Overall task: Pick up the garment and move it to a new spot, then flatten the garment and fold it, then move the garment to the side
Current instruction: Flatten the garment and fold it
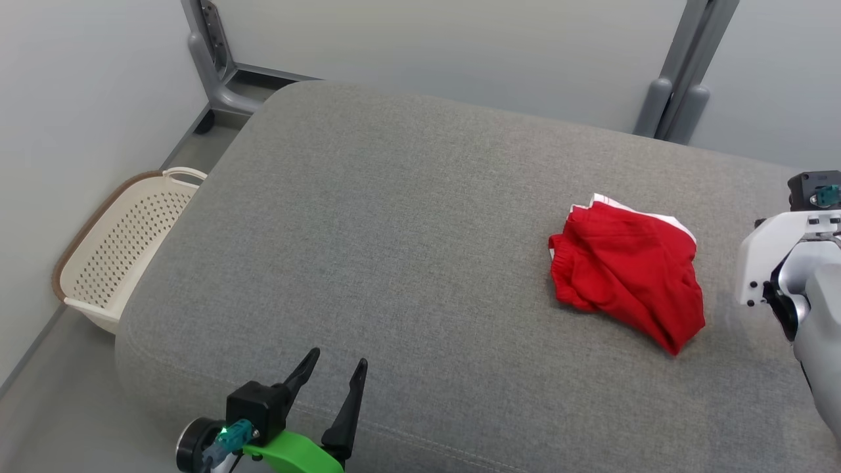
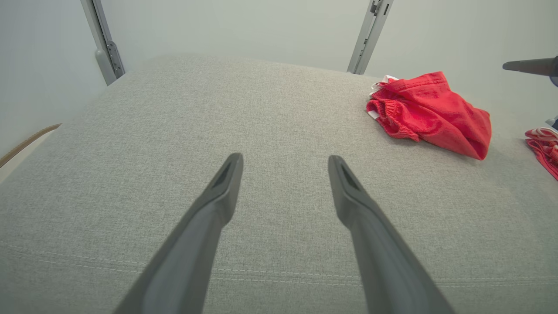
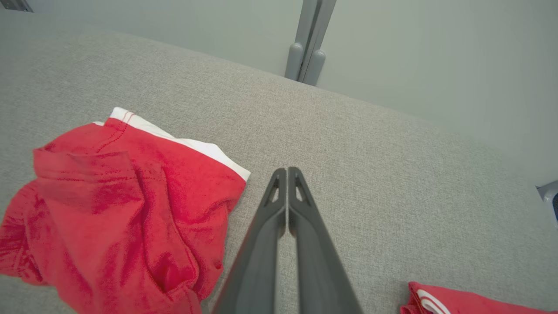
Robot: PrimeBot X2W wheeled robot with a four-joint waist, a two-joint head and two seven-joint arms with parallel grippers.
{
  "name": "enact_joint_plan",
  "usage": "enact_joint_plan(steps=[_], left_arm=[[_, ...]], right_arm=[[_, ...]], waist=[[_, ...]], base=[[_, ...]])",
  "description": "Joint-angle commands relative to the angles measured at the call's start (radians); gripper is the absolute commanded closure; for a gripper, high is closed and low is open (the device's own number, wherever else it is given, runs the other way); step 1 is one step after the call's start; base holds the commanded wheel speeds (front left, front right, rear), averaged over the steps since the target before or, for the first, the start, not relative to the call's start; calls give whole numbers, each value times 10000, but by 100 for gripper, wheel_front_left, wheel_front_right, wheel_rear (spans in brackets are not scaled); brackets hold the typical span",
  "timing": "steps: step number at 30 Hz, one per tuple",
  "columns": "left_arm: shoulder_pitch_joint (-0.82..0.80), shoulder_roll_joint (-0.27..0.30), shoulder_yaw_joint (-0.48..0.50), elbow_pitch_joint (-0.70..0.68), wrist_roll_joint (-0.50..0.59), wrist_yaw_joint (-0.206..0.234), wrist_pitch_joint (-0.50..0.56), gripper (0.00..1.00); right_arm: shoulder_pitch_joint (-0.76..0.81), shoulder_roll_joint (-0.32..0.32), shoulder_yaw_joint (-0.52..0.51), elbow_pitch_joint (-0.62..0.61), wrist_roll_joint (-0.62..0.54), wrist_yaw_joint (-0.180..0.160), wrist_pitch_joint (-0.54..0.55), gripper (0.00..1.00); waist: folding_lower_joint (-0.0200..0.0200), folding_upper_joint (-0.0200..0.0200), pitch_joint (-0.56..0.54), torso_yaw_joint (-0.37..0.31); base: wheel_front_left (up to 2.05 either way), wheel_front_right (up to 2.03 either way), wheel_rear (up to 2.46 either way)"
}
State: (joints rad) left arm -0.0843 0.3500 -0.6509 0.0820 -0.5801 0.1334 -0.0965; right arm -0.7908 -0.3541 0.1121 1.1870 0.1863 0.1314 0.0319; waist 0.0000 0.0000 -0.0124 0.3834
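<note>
The garment (image 1: 624,269) is a crumpled red pair of shorts with a white trim. It lies on the right part of the grey cushion (image 1: 394,217). My left gripper (image 1: 338,358) hovers near the cushion's front edge, far to the garment's left, open and empty. The left wrist view has the open gripper (image 2: 285,158) over bare fabric and the garment (image 2: 431,115) at the upper right. My right gripper (image 3: 287,170) is shut on nothing, just right of the garment (image 3: 113,209). My right arm's white wrist (image 1: 782,263) stands at the right edge.
A cream perforated basket (image 1: 125,243) sits on the floor left of the cushion. Grey metal posts (image 1: 210,59) (image 1: 677,85) rise behind it against the wall. A second red and white cloth (image 3: 457,301) (image 2: 542,146) lies near the cushion's right end.
</note>
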Motion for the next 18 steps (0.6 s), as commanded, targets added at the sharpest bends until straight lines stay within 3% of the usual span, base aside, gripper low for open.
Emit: enact_joint_plan(steps=[1, 18], left_arm=[[-148, 36, -4, -13, -41, 33, 0, 0], [-488, -67, -144, 163, -64, -131, -93, 0]], right_arm=[[180, -38, -18, 87, 114, -15, -54, 100], [-234, 271, 545, 430, 938, -15, 1406, 100]], waist=[[0, 0, 137, -14], [0, 0, 779, 455]], base=[[0, 0, 0], [0, 0, 0]])
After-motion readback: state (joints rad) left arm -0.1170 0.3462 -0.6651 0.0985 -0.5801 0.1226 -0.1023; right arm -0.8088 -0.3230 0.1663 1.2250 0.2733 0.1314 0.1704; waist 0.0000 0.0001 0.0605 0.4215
